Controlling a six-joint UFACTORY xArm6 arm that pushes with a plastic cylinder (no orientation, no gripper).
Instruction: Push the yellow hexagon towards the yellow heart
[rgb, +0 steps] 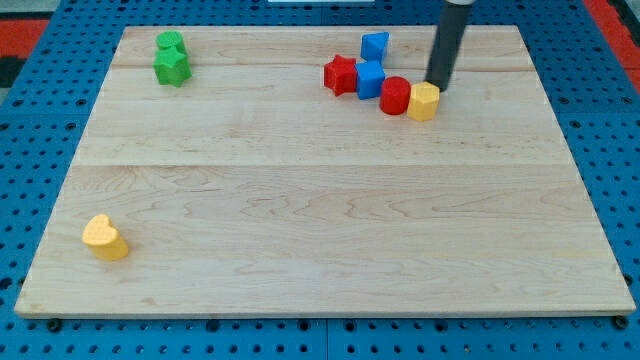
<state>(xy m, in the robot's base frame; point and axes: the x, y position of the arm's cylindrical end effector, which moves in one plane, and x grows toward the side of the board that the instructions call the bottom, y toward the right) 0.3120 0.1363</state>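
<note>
Where the surface (320, 230) nears the view's top right, my tip (437, 86) touches the yellow hexagon (423, 101) from above-right; no claw is fitted. Red cylinder (395, 95) touches the hexagon's left. Yellow heart (104, 237) sits well apart, bottom left.

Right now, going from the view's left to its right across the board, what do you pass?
Yellow heart → two green blocks → red star → two blue blocks → red block → yellow hexagon → my tip, touching the hexagon's upper right.
</note>
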